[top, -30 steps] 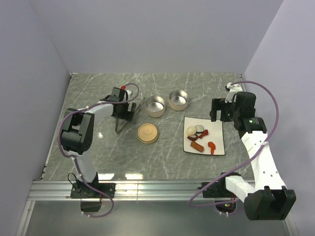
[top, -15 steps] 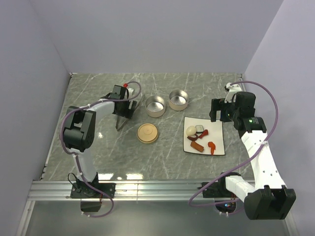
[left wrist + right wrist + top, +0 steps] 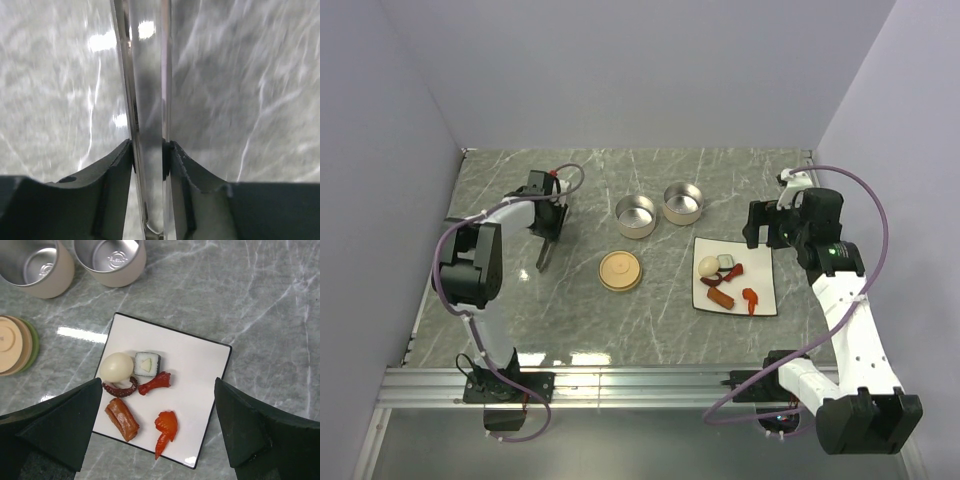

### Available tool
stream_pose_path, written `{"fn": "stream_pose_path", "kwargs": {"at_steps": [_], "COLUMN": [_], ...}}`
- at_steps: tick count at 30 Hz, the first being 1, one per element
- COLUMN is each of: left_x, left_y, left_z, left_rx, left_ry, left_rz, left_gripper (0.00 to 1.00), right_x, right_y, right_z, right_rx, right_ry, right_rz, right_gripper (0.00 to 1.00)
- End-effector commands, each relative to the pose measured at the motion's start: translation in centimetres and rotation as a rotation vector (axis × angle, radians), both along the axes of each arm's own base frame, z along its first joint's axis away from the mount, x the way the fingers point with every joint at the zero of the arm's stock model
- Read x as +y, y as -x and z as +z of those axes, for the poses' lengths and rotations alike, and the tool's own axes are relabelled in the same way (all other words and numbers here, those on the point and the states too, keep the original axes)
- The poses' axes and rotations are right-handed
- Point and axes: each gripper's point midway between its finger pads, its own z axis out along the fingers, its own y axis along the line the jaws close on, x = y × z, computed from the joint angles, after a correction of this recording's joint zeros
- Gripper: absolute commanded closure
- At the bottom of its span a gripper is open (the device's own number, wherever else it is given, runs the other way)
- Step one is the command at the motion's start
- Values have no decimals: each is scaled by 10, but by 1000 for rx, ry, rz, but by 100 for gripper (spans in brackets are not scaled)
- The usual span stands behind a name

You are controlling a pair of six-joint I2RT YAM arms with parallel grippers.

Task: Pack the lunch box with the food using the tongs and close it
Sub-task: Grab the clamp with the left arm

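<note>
The silver tongs (image 3: 544, 257) lie on the marble table at the left, running away from the camera in the left wrist view (image 3: 147, 95). My left gripper (image 3: 548, 222) (image 3: 148, 146) is closing on the tongs, one finger on either side of them. The food sits on a white square plate (image 3: 761, 283): a white egg (image 3: 116, 367), a white-and-dark roll (image 3: 147, 364), a brown sausage (image 3: 122, 419) and red curved bits (image 3: 166, 426). My right gripper (image 3: 766, 226) (image 3: 157, 386) hovers open above the plate, holding nothing. Two round lunch box tins (image 3: 636, 215) (image 3: 683, 203) stand open.
A tan round lid (image 3: 620, 270) lies on the table in front of the tins, left of the plate. In the right wrist view the tins (image 3: 35, 265) (image 3: 112, 257) and lid (image 3: 12, 342) sit at the top left. Walls close in on three sides.
My left gripper has partly closed around the tongs and shifted left, taking the tongs with it, farther from the tins. The right arm has barely moved.
</note>
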Motion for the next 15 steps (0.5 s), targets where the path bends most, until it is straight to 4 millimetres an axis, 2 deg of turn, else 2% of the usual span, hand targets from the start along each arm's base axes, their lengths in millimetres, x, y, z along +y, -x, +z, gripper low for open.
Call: {"fn": "stream_pose_path", "kwargs": {"at_steps": [1,7,8,12,15], "left_x": [-4,-12,-15,-31,-48], "left_y": [8,7,3,7,20], "left_z": [37,77,91,136,167], "left_rx": [-14,-45,-71,-134,-155], "left_ry": [15,55,68,153,246], "left_rz": [-46,-90,-99,-157,-216], "left_gripper": [62,67,68,68,68], "right_x": [8,24,30,49,61], "right_y": [-3,-10,-12,-20,-25], "right_z": [20,33,40,59,79], "right_rx": [-67,-44,-58,-91,-177], "right_ry": [-31,-98,-123,-235,-287], "right_rz": [39,104,128,155,213], "right_gripper": [0,0,0,0,0]}}
